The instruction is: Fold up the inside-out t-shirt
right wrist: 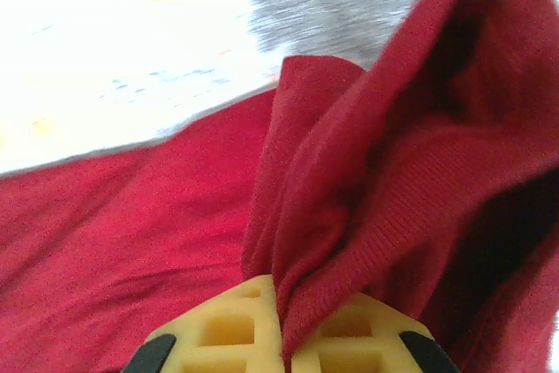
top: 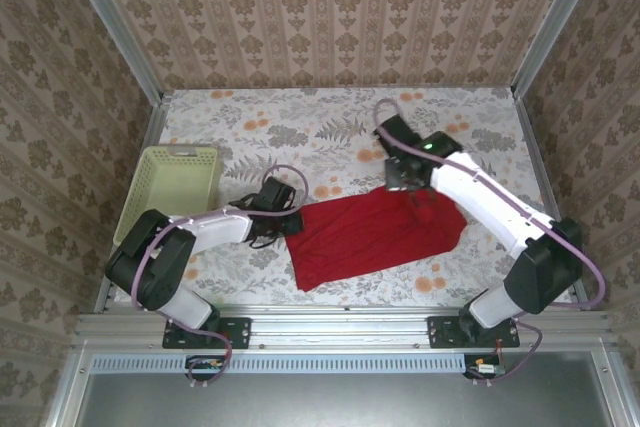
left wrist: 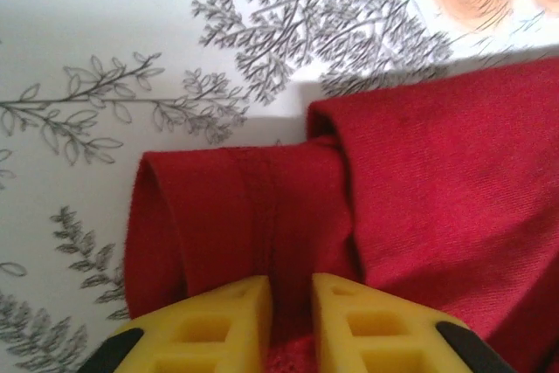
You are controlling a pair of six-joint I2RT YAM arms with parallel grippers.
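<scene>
Red t-shirt (top: 375, 232) on desk (top: 300, 127) right of basket (top: 175, 182); left pincer (left wrist: 290, 294) nips its basket-side sleeve (left wrist: 218, 216), right pincer (right wrist: 279, 307) clamps a far-side bunch, so the shallow left bite could slip, skewing the fold.

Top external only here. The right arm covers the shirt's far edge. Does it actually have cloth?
Observer: Yes. In the right wrist view the right jaws are shut on a bunched fold of the t-shirt, with cloth rising from between them.
Operator: Left?
Observer: The left jaws straddle a stitched seam, with cloth in the narrow gap. I can't tell if it is pinched.
Operator: Cloth flat there?
Observer: No. Beside the seam the edge rolls over in a rounded loop on the tablecloth.
</scene>
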